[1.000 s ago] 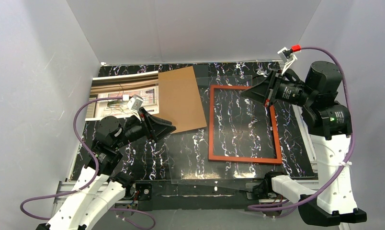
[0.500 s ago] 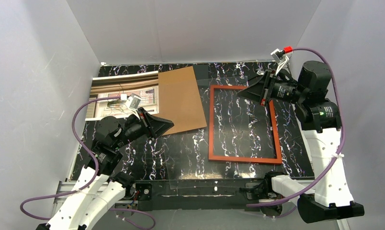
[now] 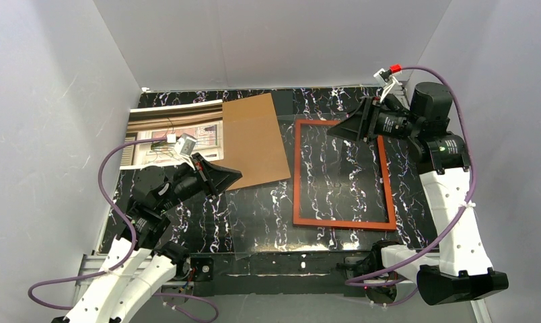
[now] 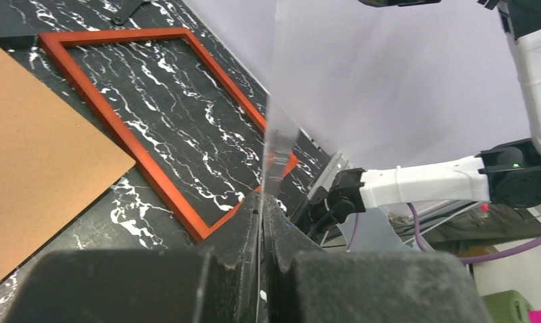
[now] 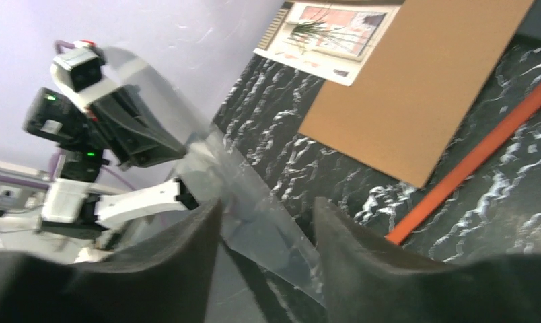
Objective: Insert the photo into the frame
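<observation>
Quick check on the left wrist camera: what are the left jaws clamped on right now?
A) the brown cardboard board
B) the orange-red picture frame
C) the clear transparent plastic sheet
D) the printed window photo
C: the left jaws are shut on the edge of the clear transparent plastic sheet, which rises from between them, while the orange-red rectangular picture frame and the brown cardboard board lie flat on the table.

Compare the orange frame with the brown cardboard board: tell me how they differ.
The frame is an open orange-red border with the marbled table showing through; the cardboard board is solid plain brown. The frame lies square to the table's edges; the cardboard board lies skewed, overlapping the photo. Both are rectangles lying flat.
</observation>
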### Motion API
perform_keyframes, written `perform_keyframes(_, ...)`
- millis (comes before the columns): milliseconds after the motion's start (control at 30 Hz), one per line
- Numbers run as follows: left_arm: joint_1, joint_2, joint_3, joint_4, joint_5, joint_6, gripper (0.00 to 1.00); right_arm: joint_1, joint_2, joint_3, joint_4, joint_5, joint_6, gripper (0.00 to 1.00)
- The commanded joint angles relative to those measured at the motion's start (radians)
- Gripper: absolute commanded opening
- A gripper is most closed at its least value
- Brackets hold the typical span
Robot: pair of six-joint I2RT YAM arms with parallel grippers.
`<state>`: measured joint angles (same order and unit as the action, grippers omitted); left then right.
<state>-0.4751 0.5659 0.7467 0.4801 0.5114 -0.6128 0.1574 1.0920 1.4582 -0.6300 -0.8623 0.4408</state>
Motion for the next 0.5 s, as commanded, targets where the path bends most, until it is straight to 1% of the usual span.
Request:
perform_keyframes(0,-0.002,-0.012,0.039,-0.002,-0.038,0.038,0.0,-0.004,0.004,0.014,-0.035,0.094,-0.034,0.72)
perform_keyframes(67,-0.002,-0.005,0.059,-0.045,-0.041,0.05,0.0,-0.004,0.006,0.011,-0.068,0.135,-0.053,0.81)
perform_keyframes(167,-0.002,0.01,0.094,-0.088,-0.04,0.055,0.0,-0.003,-0.01,-0.013,-0.096,0.187,-0.074,0.87)
perform_keyframes(333,-0.002,0.013,0.139,-0.108,-0.052,0.035,0.0,-0.005,-0.057,-0.097,-0.107,0.221,-0.102,0.95)
perform_keyframes(467,-0.002,0.011,0.185,-0.113,-0.064,0.006,0.0,-0.007,-0.103,-0.199,-0.079,0.164,-0.114,0.96)
